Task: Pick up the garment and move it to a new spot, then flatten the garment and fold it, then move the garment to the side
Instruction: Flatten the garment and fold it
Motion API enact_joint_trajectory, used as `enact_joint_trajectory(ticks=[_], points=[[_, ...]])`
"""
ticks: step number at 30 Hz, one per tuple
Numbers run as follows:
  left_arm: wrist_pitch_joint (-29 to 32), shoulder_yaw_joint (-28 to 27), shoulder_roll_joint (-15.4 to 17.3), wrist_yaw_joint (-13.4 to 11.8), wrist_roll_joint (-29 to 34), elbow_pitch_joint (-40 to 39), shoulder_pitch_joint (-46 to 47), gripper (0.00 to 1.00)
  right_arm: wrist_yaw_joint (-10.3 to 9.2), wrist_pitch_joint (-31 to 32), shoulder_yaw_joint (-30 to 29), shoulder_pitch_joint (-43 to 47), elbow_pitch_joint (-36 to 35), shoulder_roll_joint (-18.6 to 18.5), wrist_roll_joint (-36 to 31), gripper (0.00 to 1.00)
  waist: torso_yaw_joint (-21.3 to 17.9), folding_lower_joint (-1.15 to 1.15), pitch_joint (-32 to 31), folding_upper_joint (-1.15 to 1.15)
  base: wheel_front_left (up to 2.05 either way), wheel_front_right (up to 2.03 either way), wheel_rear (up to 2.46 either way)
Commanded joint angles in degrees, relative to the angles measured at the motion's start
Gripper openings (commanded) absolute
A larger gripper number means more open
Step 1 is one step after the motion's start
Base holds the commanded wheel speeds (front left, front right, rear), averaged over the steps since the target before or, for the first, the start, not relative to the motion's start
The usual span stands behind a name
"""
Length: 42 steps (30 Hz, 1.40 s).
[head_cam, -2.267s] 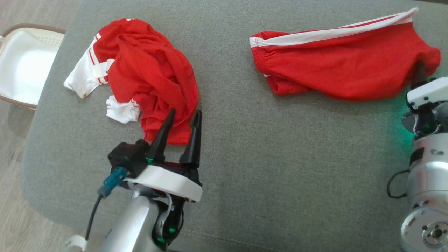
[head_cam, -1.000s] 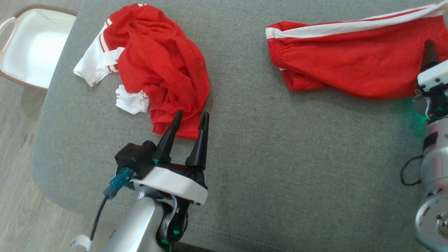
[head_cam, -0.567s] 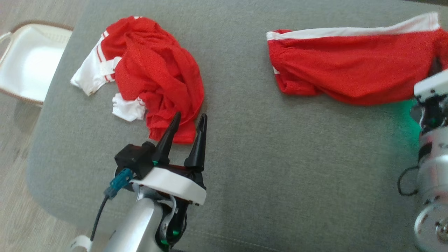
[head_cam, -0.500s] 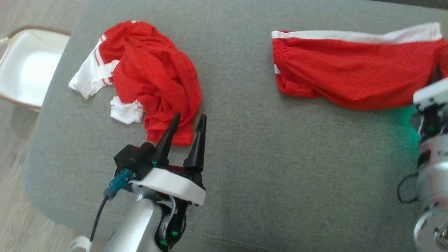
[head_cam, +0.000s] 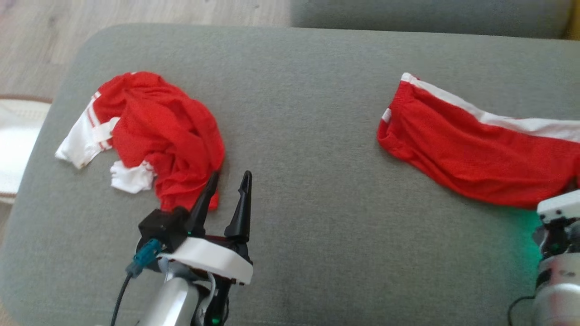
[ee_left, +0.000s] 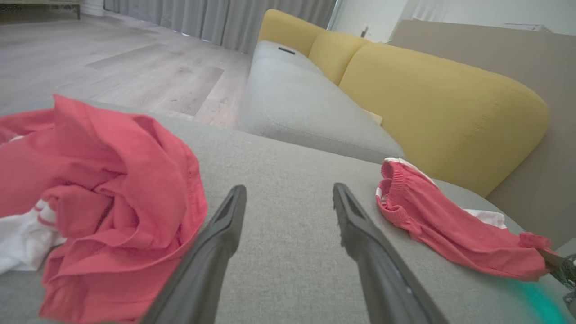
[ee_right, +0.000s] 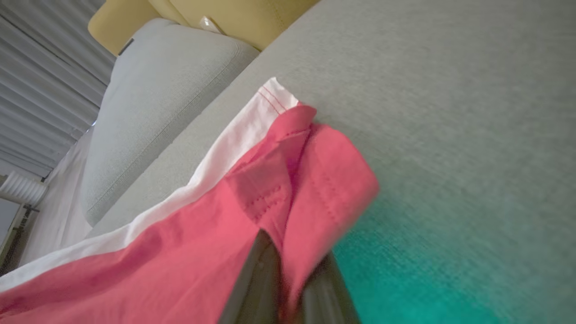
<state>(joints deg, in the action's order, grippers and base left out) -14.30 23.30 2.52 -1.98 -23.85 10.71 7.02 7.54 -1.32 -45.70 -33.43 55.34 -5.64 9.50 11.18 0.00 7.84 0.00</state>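
The garment (head_cam: 158, 131) lies crumpled at the left of the grey cushion (head_cam: 317, 213), red with white sleeves poking out on its left. It also shows in the left wrist view as the red heap garment (ee_left: 103, 180). My left gripper (head_cam: 230, 174) is open and empty just in front of the heap's near hem, its left finger overlapping the cloth's edge. Between the spread fingers of the left gripper (ee_left: 289, 189) is bare cushion. My right gripper (ee_right: 292, 270) is shut on the hem of the other, smaller red garment (ee_right: 180, 243), not on the jersey.
The smaller red garment (head_cam: 471, 154) with white trim lies slanted at the right, reaching my right wrist housing (head_cam: 559, 208). A white basket (head_cam: 13, 149) sits off the cushion's left edge. Behind are a grey seat (ee_left: 292, 99) and a yellow sofa back (ee_left: 427, 99).
My right gripper has shut on the smaller red garment's hem, and that cloth now slants toward it. The head camera has shifted. The left gripper stays open by the jersey.
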Motion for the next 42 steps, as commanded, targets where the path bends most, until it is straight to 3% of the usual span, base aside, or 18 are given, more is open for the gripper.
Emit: enact_joint_trajectory(ticks=[1,10,22,27,42], points=[[-0.70,-2.08,0.36,0.03,0.57,-1.92,1.12,1.00,-0.05,-0.18,0.94,-1.51,-2.66,0.63,-0.36,0.00,-1.10,0.00,-0.58,0.00,0.00,0.00,0.00],[-0.70,-2.09,0.36,0.84,1.37,-1.29,1.51,1.00,-0.05,-1.34,5.68,-2.89,-7.01,2.56,1.42,0.00,-1.33,0.00,-0.45,0.00,0.00,0.00,0.00],[-0.70,-2.24,0.36,1.17,1.82,-0.01,0.87,1.00,-0.05,-3.92,33.23,-2.11,-9.29,2.75,20.12,0.00,1.65,0.00,-2.98,0.00,0.00,0.00,0.00],[-0.70,-1.97,0.36,1.05,1.80,-0.01,0.52,1.00,-0.05,-4.54,40.40,-0.34,-10.57,2.75,24.01,0.00,3.49,0.00,-3.33,0.00,0.00,0.00,0.00],[-0.70,-1.47,0.36,0.63,1.27,-0.67,0.58,1.00,-0.05,-6.09,46.96,-2.07,-5.72,1.82,22.54,0.00,6.55,0.00,-0.36,0.00,0.00,0.00,0.00]])
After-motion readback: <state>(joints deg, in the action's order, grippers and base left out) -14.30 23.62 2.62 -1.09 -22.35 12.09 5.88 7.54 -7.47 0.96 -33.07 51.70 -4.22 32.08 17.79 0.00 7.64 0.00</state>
